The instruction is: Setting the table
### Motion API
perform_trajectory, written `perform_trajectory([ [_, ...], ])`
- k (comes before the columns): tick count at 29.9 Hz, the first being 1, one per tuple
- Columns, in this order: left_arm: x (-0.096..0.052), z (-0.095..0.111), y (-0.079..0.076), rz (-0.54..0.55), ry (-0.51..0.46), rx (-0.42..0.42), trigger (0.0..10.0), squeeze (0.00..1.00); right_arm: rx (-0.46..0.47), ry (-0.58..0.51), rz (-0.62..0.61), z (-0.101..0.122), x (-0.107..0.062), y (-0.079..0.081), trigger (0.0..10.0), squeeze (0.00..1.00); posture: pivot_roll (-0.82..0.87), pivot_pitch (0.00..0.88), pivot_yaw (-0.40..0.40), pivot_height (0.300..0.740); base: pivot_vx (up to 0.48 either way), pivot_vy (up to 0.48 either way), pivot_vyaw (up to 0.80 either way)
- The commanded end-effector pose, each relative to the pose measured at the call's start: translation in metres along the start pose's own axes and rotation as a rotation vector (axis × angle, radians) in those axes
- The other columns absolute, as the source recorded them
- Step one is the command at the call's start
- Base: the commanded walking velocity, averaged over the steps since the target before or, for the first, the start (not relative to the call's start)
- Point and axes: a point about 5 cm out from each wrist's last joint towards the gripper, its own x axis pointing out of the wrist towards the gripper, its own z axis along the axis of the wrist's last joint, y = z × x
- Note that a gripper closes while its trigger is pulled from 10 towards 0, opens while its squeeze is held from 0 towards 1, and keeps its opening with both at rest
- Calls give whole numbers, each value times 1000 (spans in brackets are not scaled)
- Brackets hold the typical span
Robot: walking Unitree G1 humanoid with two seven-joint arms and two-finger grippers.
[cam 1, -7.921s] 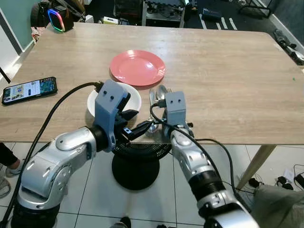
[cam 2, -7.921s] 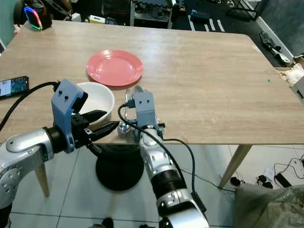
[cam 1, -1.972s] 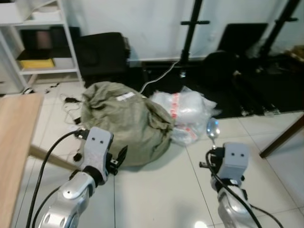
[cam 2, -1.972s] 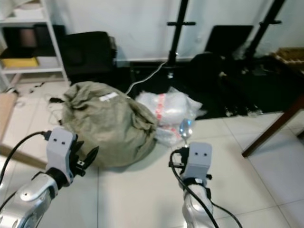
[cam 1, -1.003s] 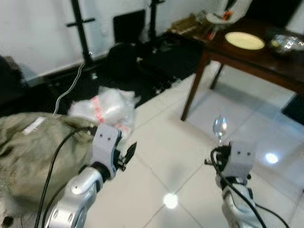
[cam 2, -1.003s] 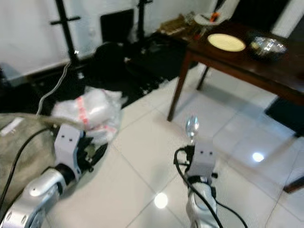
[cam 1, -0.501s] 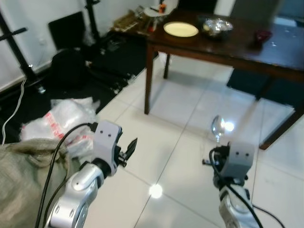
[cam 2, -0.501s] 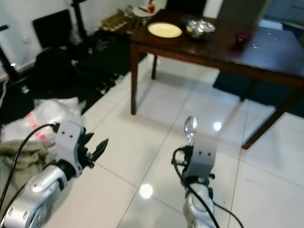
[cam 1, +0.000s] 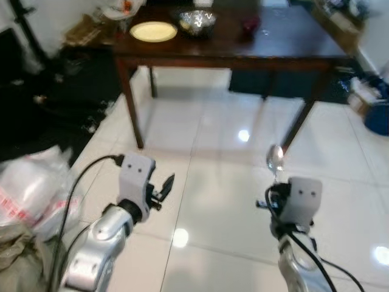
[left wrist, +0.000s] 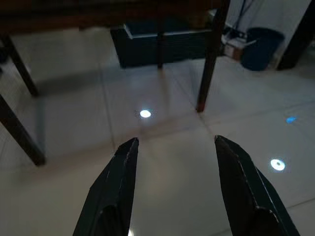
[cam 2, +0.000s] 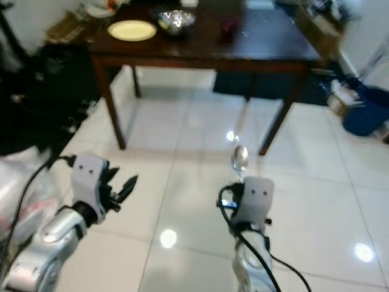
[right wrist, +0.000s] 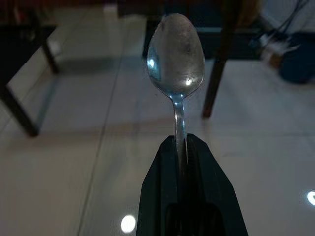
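Observation:
A metal spoon (right wrist: 176, 51) stands bowl-up in my right gripper (right wrist: 179, 143), which is shut on its handle. In the head views the spoon (cam 1: 275, 159) rises above the right wrist at lower right. My left gripper (left wrist: 174, 142) is open and holds nothing; it hangs at lower left (cam 1: 164, 186) over the floor. Ahead stands a dark wooden table (cam 1: 292, 45). Toward its left sit a cream plate (cam 1: 153, 31) and a shiny metal bowl (cam 1: 197, 20), and near its middle a small dark red object (cam 1: 250, 25).
Glossy white floor tiles (cam 1: 219, 140) lie between me and the table. A white plastic bag (cam 1: 27, 188) sits at the left, a blue bin (cam 1: 380, 115) at the right. A dark mat (cam 1: 261, 82) rests under the table. Black clutter lines the left wall.
The whole view has swung round: the dark table has moved from upper right to straight ahead, the bags slid left. The spoon stays upright in my right gripper.

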Motion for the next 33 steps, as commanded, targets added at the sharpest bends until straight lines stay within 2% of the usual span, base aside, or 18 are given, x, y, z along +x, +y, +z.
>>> perform_trajectory([
  [1, 0, -4, 3, 31, 7, 18, 10000, 0, 18, 7, 8, -3, -4, 4, 10000, 0, -41, 91, 78, 740, 480, 0, 0],
  [10, 2, -2, 2, 26, -2, 21, 10000, 0, 18, 2, 10, -2, -3, 5, 10000, 0, -42, 92, 80, 740, 480, 0, 0],
  [19, 3, -4, 0, 15, -4, 25, 10000, 0, 17, 4, 6, -3, -3, 5, 10000, 0, -42, 94, 81, 740, 480, 0, -709],
  [29, 3, -4, 0, 16, -4, 25, 10000, 0, 8, -20, 3, 3, 2, 4, 10000, 0, -43, 89, 84, 740, 480, 0, 0],
  [33, 5, 0, 4, 46, -27, 41, 10000, 0, -6, -53, 37, 10, 4, 7, 10000, 0, -43, 84, 88, 740, 480, 0, 0],
])
